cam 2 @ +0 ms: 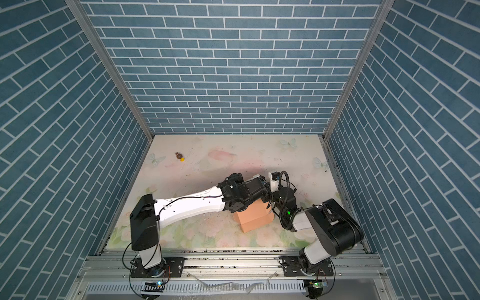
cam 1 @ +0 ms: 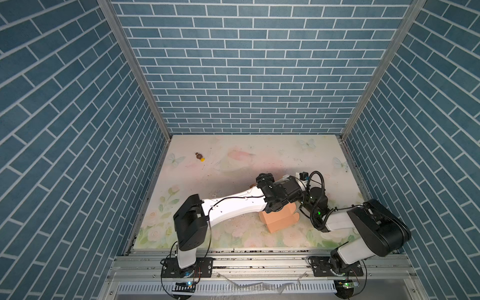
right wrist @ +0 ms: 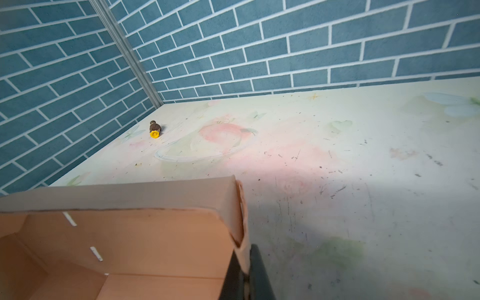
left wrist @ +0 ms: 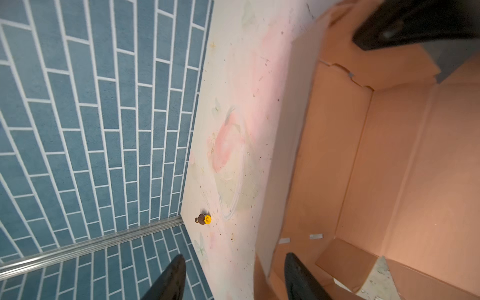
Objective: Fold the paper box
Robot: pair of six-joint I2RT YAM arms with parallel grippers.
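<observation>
**A:** What has the right gripper (right wrist: pixel 245 275) got?
**B:** It's pinched tight on a corner wall of the box (right wrist: pixel 142 239).
**A:** And the left gripper (left wrist: pixel 235 270)?
**B:** Jaws spread, one finger inside the box (left wrist: pixel 402 168) and one outside, a wall between them, clamping nothing.
**A:** Where is the box?
**B:** On the table (cam 1: pixel 233 161), directly under both wrists in both top views.
**A:** Farther out?
**B:** A small brown-and-yellow piece (right wrist: pixel 154 130), well beyond both grippers, near the brick wall (right wrist: pixel 285 39).

blue brick walls (cam 1: pixel 249 65), pale floral tabletop (cam 1: pixel 272 148).
</observation>
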